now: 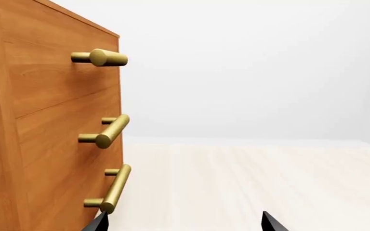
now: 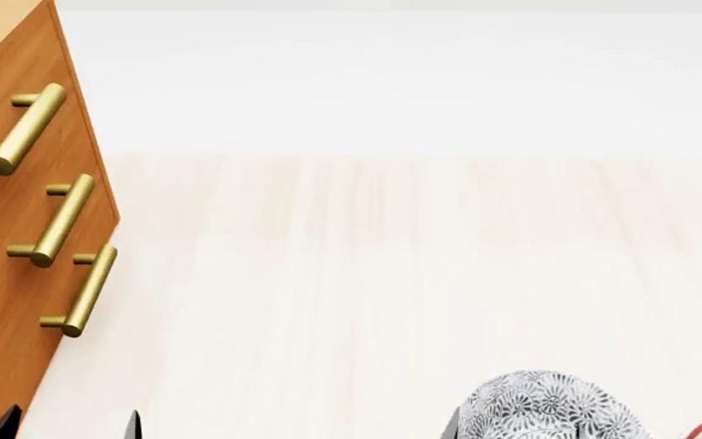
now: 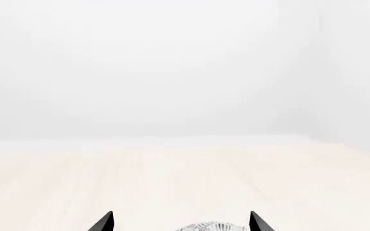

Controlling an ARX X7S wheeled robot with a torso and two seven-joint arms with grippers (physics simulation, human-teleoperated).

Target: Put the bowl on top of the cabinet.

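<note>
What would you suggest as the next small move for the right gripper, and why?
Probably lower the right gripper onto the bowl and close on its rim. Its fingertips look spread, with the bowl's patterned edge between them in the right wrist view, so nothing seems grasped yet. The cabinet stands far to the left, so lifting comes later.

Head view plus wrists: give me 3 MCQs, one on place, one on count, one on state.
1. In the head view, the cabinet stands:
A) at the left
B) in the centre
C) at the right

2. Handles on the cabinet:
A) two
B) three
C) four

3. The right gripper is:
A) shut on the bowl
B) open
C) out of view

Answers:
1 A: it fills the head view's left edge.
2 B: three brass bars show on its front.
3 B: its tips stand wide apart in the right wrist view, the bowl's rim between them.
</note>
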